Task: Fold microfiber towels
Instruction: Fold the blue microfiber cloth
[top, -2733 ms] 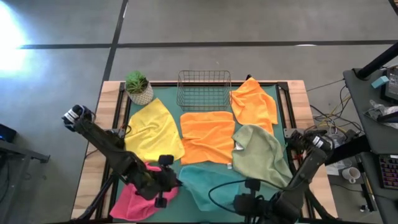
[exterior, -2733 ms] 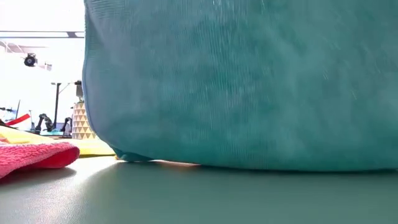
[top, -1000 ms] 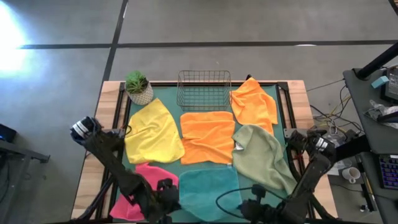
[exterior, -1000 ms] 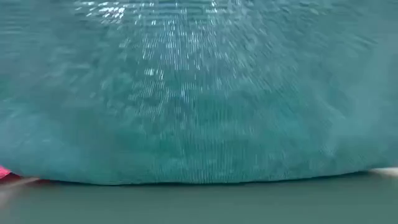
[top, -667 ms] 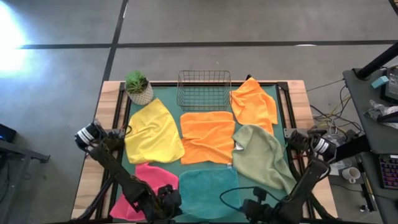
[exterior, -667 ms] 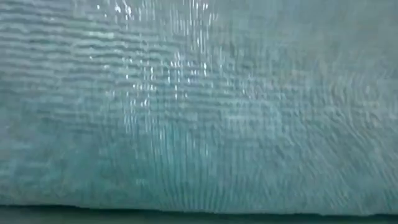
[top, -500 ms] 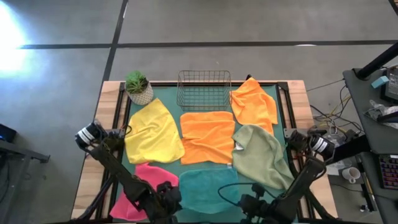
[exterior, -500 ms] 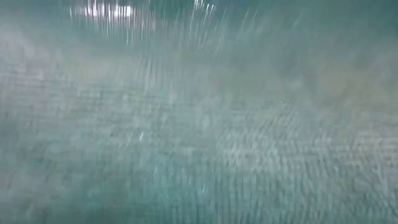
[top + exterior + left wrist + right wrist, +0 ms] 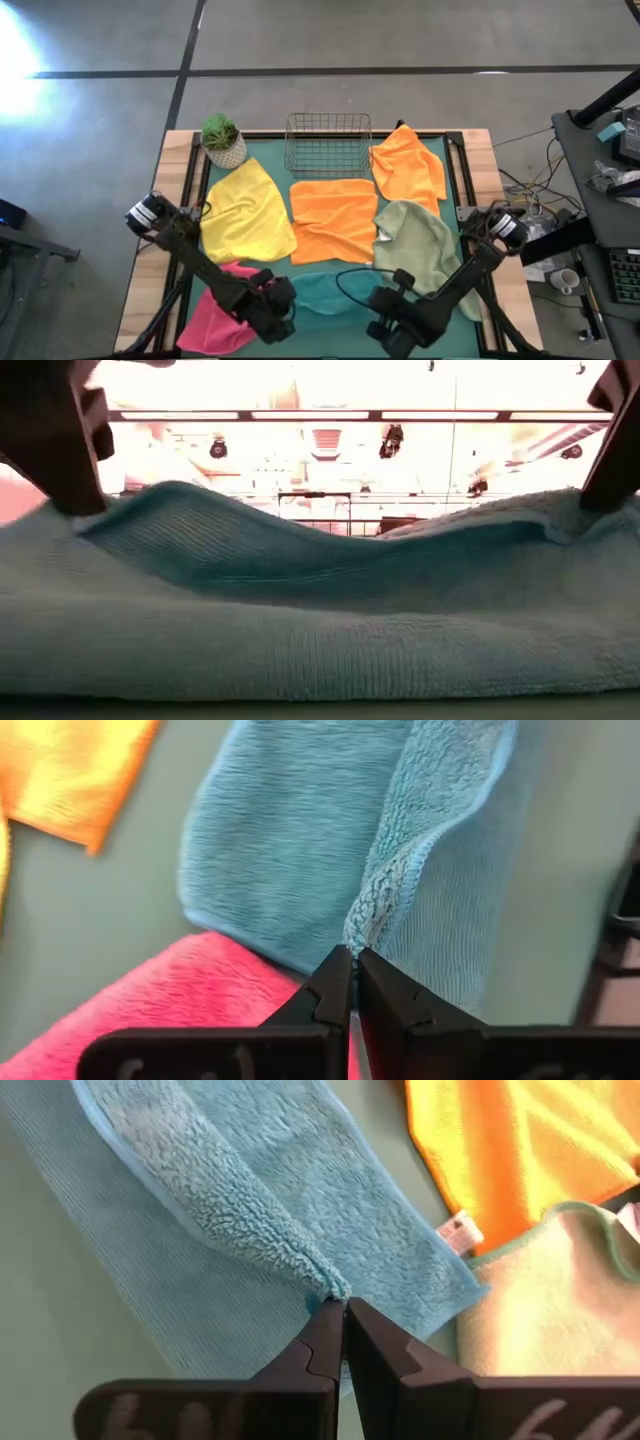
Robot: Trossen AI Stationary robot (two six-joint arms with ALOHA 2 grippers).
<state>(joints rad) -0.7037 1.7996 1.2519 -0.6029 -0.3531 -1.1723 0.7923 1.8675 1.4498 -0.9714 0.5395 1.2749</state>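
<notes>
At the table's near edge, your left gripper (image 9: 352, 982) and right gripper (image 9: 340, 1328) each pinch a corner of the teal towel (image 9: 322, 294), jaws pressed together on the cloth. A second ago it was held up between the pink towel (image 9: 222, 312) and sage towel (image 9: 422, 245); now its near edge is carried over, roughly halved. First fold looks nearly laid.
</notes>
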